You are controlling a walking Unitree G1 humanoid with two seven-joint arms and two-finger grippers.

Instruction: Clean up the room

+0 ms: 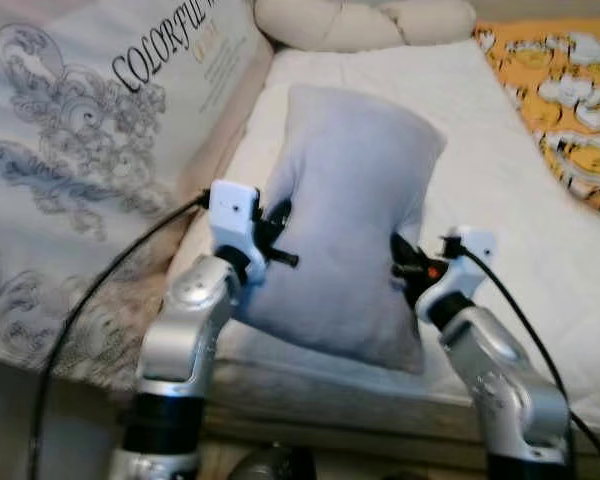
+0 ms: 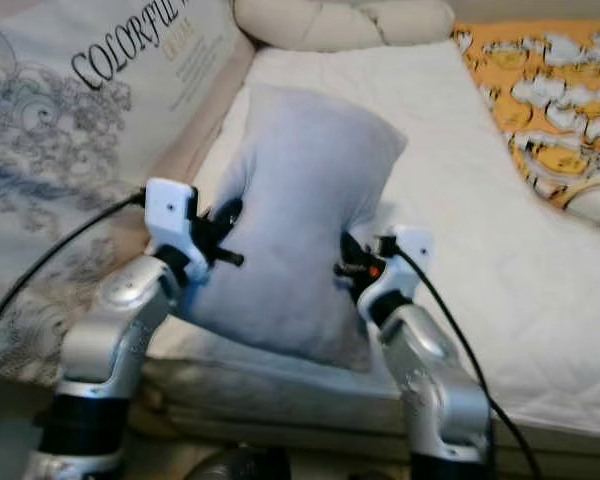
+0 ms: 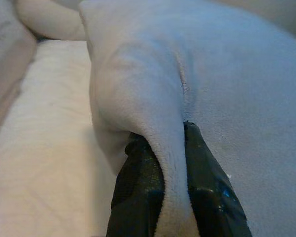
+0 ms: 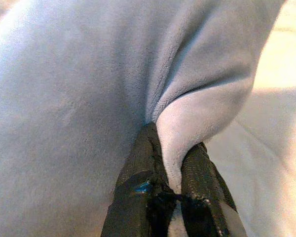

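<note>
The pale grey plush pillow (image 1: 350, 220) stood upright between both arms, left gripper (image 3: 173, 163) and right gripper (image 4: 171, 158) each pinching a side fold, above the white quilted mattress (image 1: 520, 200).

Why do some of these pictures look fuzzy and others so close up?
Eye views: soft, slightly blurred all over; the pillow and bed lack crisp edges, lit evenly. Left wrist view: the left gripper pinches pillow fabric right at the lens, background bed pale and washed out. Right wrist view: the right gripper likewise, a shadow under the fold.
</note>
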